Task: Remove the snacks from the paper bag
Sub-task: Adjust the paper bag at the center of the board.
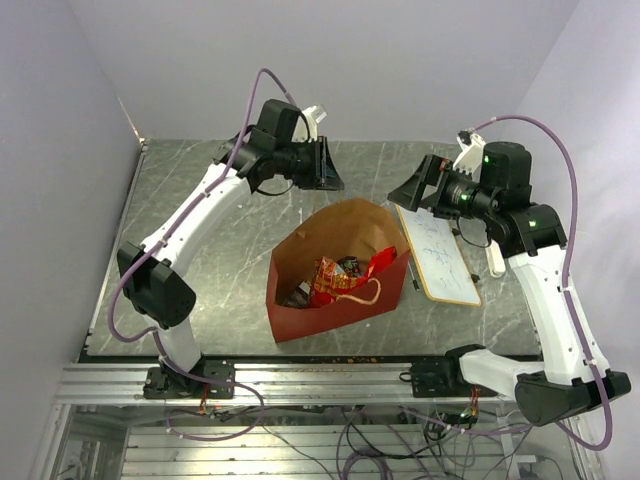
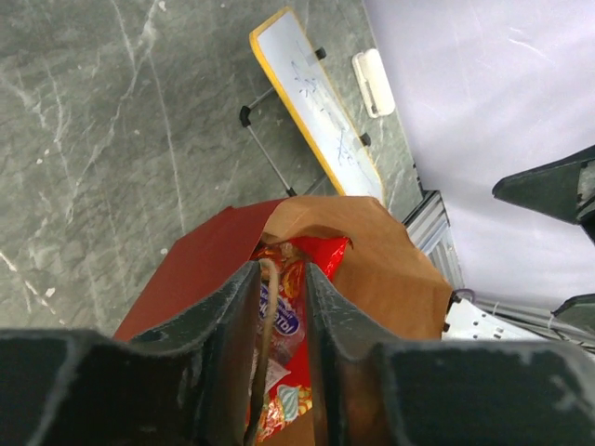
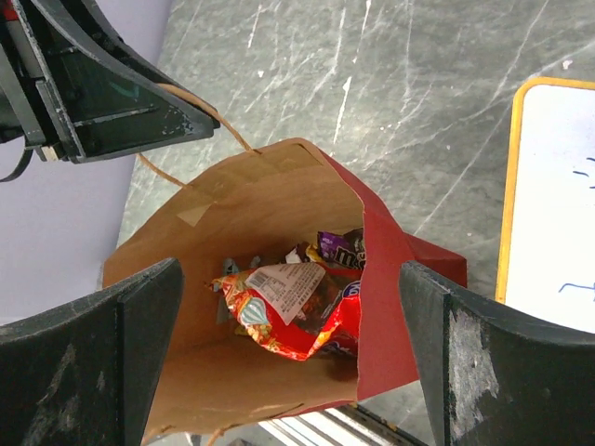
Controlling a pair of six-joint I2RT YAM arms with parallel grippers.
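Between the left gripper's (image 2: 284, 274) narrow jaws runs the red paper bag's (image 2: 200, 269) thin string handle (image 2: 270, 316), apparently steadying it. Next, the wide-open right gripper (image 3: 288, 269) must descend onto the red crinkly packet (image 3: 297, 321).

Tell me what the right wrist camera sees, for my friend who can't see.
An open paper bag, brown inside and red outside, holds a red snack packet and small dark wrappers. The right gripper hangs wide open above it, over a grey marble table with a whiteboard at the right edge.
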